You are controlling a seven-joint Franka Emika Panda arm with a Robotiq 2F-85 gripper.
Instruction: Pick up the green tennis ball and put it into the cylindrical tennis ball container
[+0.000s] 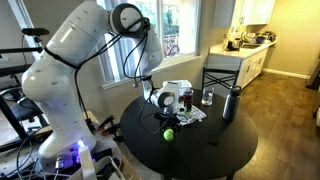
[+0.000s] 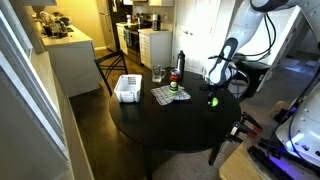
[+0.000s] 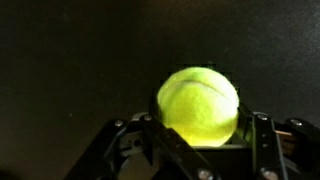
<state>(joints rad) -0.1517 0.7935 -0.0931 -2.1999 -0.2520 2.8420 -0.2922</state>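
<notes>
Because the green tennis ball [image 3: 200, 103] lay by itself on the black table [image 1: 195, 152], clear of the clutter, I hung my tool [image 1: 166, 113] straight above it, fingers [image 3: 262, 140] partly closed and gripping it. The wrist view put the ball centred between the 2 fingers, so I judged they already held it. The cylindrical tennis ball container [image 2: 174, 86] stood upright near the grey bottle [image 2: 181, 62], a short carry away.
</notes>
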